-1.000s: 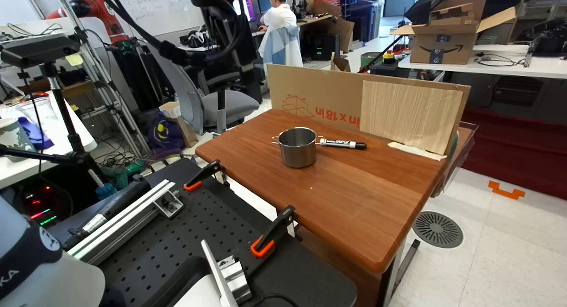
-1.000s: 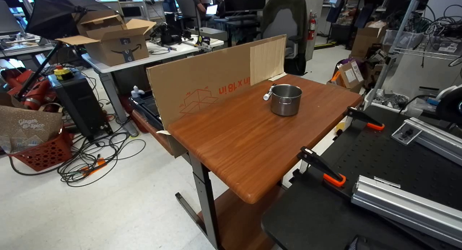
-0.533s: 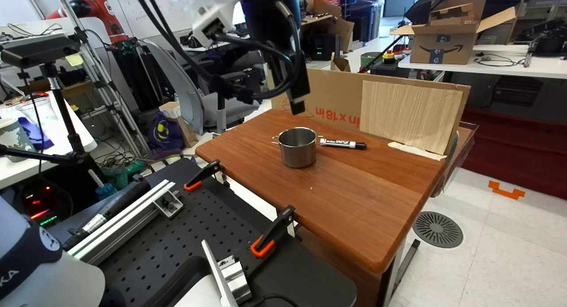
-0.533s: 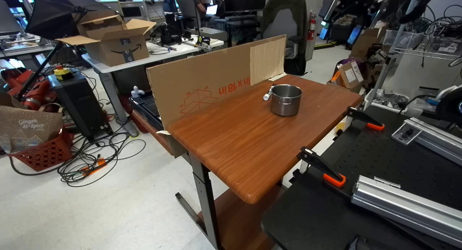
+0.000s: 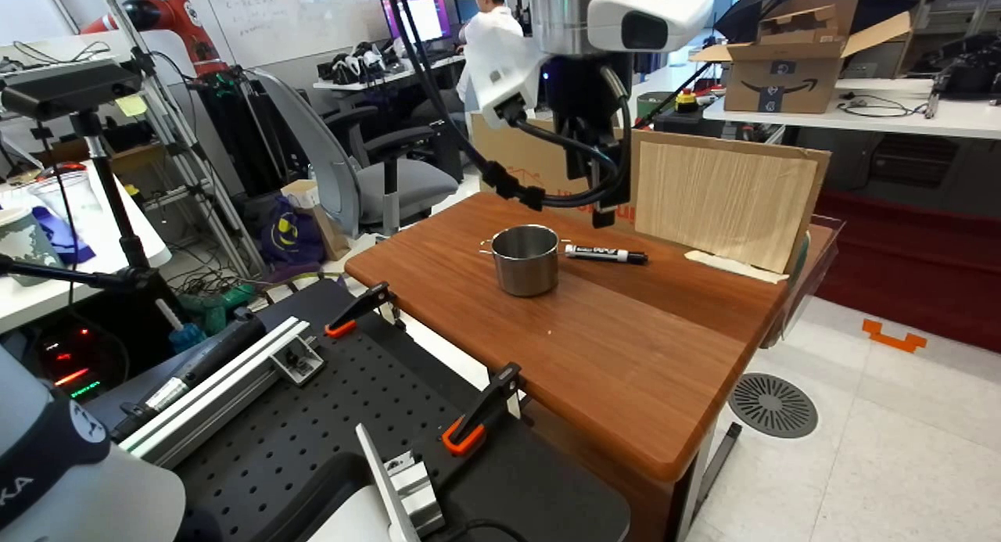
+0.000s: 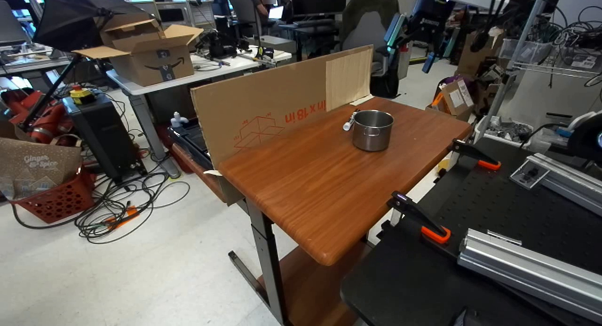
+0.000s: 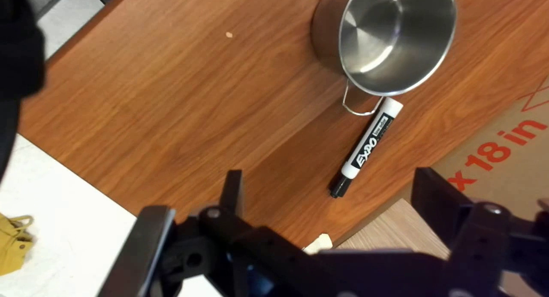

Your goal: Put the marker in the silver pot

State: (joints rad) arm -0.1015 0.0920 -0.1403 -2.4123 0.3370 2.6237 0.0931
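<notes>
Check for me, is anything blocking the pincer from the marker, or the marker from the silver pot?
Nothing visible stands between the open pincer and the marker. Toward the silver pot, only its own wire handle, close beside the marker, and its wall stand in the way.

Exterior views, two: brown table (image 5: 626,354) and cardboard panel (image 6: 263,95) seen obliquely from above, shared by both. Wrist view, one: silver pot (image 7: 386,42) and marker (image 7: 366,147) looked down upon, nearer.

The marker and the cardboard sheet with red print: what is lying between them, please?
In the wrist view, only a strip of brown tabletop shows between the marker and the cardboard sheet.
</notes>
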